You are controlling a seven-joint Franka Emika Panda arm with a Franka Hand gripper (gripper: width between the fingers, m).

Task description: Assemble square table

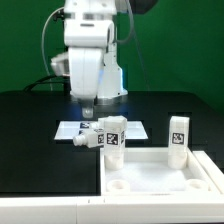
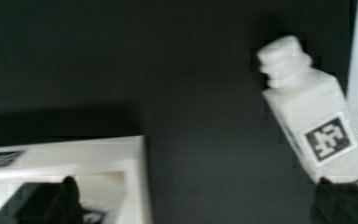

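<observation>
The square table's slab (image 1: 155, 178) is lying flat; beyond the slab the claw (image 1: 89, 108) is hanging released, empty, near a toppled leg (image 1: 89, 138).

A flat green wall (image 1: 30, 40) fills the far side of the scene, plain and evenly coloured from the exterior view's left to the exterior view's right. At its top edge, toward the exterior view's right, a dark rounded shape (image 1: 150, 6) cuts in; what it is cannot be told. In front of the wall lies a wide matte black tabletop (image 1: 35, 140), its far strip slightly greyer under soft, even light. Along the near edge runs a pale whitish band (image 1: 40, 212).
</observation>
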